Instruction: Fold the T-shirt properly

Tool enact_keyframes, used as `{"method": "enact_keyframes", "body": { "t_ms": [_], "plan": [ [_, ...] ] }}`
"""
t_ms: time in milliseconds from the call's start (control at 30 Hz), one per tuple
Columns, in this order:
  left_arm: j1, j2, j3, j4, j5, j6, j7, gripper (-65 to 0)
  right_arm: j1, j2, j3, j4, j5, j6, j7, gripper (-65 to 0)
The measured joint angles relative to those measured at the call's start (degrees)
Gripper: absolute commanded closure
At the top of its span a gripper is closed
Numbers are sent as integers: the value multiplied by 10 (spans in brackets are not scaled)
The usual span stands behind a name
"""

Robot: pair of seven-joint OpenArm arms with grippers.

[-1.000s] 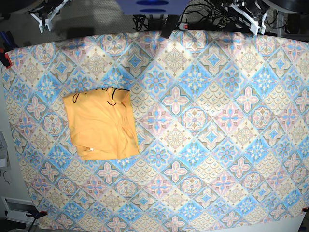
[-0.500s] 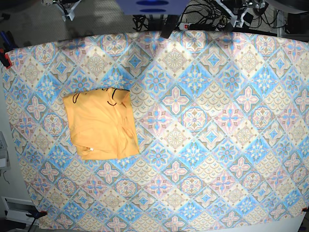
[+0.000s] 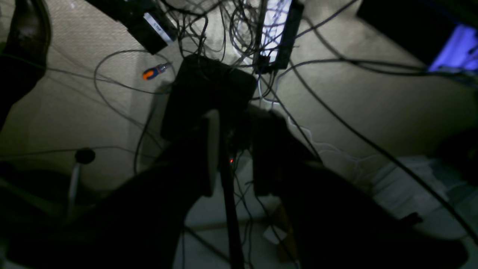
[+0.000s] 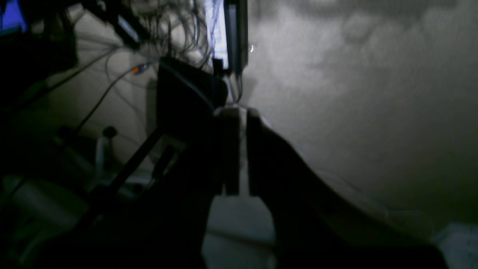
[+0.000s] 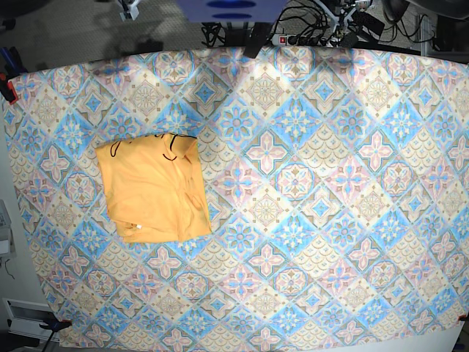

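Note:
The T-shirt [image 5: 152,189] lies folded into a compact yellow-orange rectangle on the left part of the table, with dark hem lines along its far edge and a small white tag near its front corner. Both arms are pulled back beyond the table's far edge, and only small bits show at the top of the base view. In the left wrist view my left gripper [image 3: 239,117] hangs over the floor, its fingers apart with nothing between them. My right gripper [image 4: 242,112] is shut with nothing held, also over the floor. Neither touches the shirt.
The blue-pink tile-patterned tablecloth [image 5: 315,183] covers the table. Behind the far edge lie tangled cables, a power strip [image 5: 293,38], a black box [image 3: 209,89] and an orange-handled screwdriver [image 3: 153,71]. A red clamp [image 5: 7,89] grips the cloth's left edge.
Both arms have drawn further back past the table's far edge and have almost left the base view. The T-shirt has not moved.

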State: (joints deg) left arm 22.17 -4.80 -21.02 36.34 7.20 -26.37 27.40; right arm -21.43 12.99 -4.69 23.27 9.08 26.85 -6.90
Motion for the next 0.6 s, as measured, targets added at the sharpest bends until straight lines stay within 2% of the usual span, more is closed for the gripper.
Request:
{"method": "enact_keyframes", "body": {
  "t_ms": [167,233,333,467,500,600],
  "plan": [
    [-62,0,0,-133,59,7,-87,-140,54,-5,-15,-76,2,-1,69,-34],
    [-89,2,0,-173,86,37,-131,-140,61,-10,-16,-83,2,-2,82,-34],
    [-113,2,0,-209,134,87,-171,-140,66,-38,-16,-88,1,-5,92,-34],
    [-129,2,0,-236,176,109,-176,-140,69,-74,-16,-88,0,-4,93,-34],
    [-130,2,0,-236,186,115,-178,-140,70,-78,-16,-87,-1,-17,93,-34],
    [-135,12,0,-236,208,141,-176,-140,75,-76,-16,-88,0,-92,95,-34]
  ]
}}
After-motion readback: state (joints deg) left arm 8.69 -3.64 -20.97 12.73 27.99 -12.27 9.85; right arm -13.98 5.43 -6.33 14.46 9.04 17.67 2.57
